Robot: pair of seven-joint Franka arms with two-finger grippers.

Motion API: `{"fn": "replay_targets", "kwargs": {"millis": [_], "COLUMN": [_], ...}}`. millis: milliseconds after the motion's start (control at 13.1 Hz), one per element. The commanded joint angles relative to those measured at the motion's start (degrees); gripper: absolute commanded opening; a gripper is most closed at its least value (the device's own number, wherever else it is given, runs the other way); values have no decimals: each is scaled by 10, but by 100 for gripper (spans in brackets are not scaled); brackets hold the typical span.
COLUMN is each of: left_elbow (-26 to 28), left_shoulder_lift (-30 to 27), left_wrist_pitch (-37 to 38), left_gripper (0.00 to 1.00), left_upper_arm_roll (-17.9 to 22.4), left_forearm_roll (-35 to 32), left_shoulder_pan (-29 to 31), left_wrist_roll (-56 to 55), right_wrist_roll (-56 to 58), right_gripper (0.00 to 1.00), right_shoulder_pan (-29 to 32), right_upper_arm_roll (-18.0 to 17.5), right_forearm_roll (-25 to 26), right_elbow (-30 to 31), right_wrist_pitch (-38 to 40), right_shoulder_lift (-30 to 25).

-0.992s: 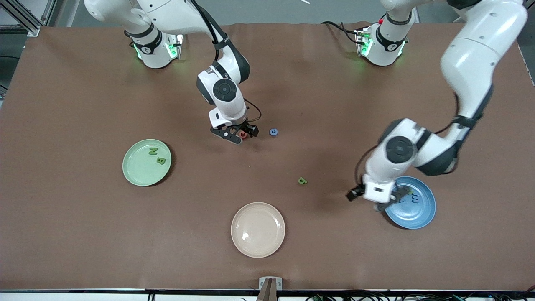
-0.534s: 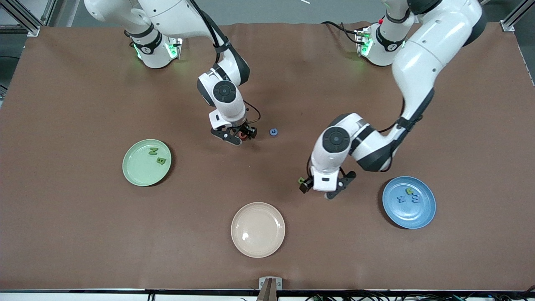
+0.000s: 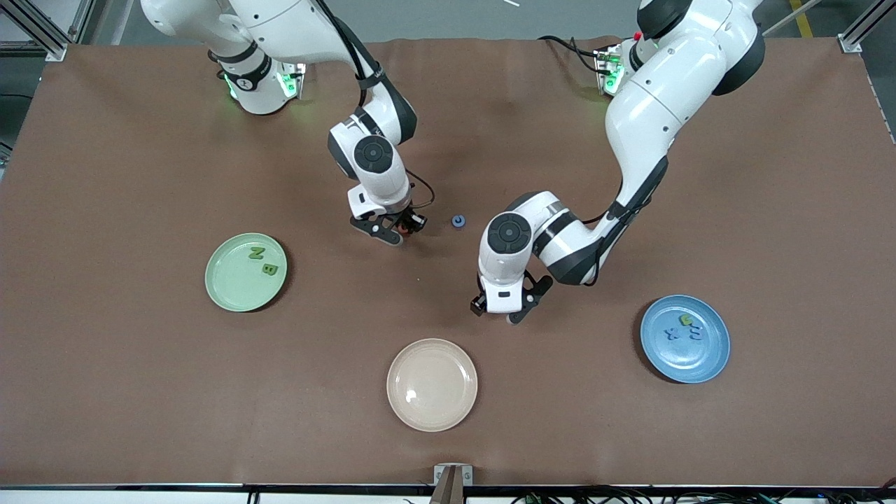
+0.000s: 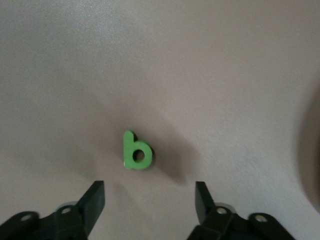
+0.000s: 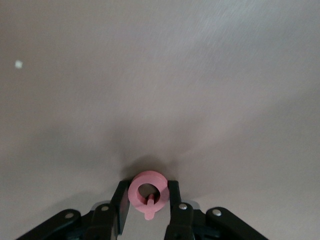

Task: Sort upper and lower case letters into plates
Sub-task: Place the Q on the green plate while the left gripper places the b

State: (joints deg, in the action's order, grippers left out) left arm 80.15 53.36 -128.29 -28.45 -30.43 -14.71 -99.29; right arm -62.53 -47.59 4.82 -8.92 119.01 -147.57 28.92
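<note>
Near the centre of the front view, the right gripper [image 3: 394, 229] hangs low over the table [image 3: 105, 175], its two fingers pinched on a pink ring-shaped letter [image 5: 147, 192], which shows as a reddish spot between the fingertips. Just beside it, toward the left arm's end, a small blue letter [image 3: 458, 222] lies on the table.

Lower in the middle of the frame, the left gripper [image 3: 498, 313] hovers over the table with its fingers spread apart and nothing between them. Its wrist view shows a green lower-case b [image 4: 135, 151] lying flat on the table just ahead of the open fingertips, untouched.

At the middle left of the front view sits the pale mint green plate [image 3: 222, 287], holding a green N [image 3: 256, 253] and a green B [image 3: 269, 268]. At the lower right sits the blue plate [image 3: 710, 360], holding three small letters [image 3: 686, 329]. The cream-beige plate [image 3: 432, 384] lies at the lower centre, nearest the front camera.
</note>
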Motion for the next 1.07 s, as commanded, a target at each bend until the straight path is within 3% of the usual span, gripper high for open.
{"fn": "replay_targets", "kwargs": {"millis": [0, 153, 305, 381, 534, 763, 992], "left_elbow": [-18, -18, -18, -18, -18, -17, -17], "left_shoulder_lift": [14, 17, 17, 17, 17, -15, -47], "left_wrist_pitch": [-2, -2, -1, -1, -1, 6, 36], "left_gripper": [75, 67, 50, 25, 1, 0, 0], "left_upper_arm_roll": [15, 15, 15, 15, 15, 10, -6], "left_forearm_roll": [11, 12, 13, 20, 28, 43, 44], "left_shoulder_pan": [-5, -4, -1, -1, 1, 49, 96], "left_wrist_roll": [-3, -3, -3, -2, -2, 10, 53], "right_wrist_roll": [73, 155, 256, 329, 438, 578, 644], "right_gripper": [0, 0, 0, 0, 0, 0, 1], "right_shoulder_pan": [1, 13, 72, 119, 188, 274, 324], "right_upper_arm_roll": [50, 96, 107, 107, 107, 107, 107], "right_forearm_roll": [0, 0, 0, 0, 0, 0, 0], "right_elbow": [9, 10, 10, 17, 18, 18, 18], "right_wrist_pitch": [73, 117, 154, 157, 155, 149, 127], "right_shoulder_lift": [-57, -86, -108, -113, -113, -109, -92]}}
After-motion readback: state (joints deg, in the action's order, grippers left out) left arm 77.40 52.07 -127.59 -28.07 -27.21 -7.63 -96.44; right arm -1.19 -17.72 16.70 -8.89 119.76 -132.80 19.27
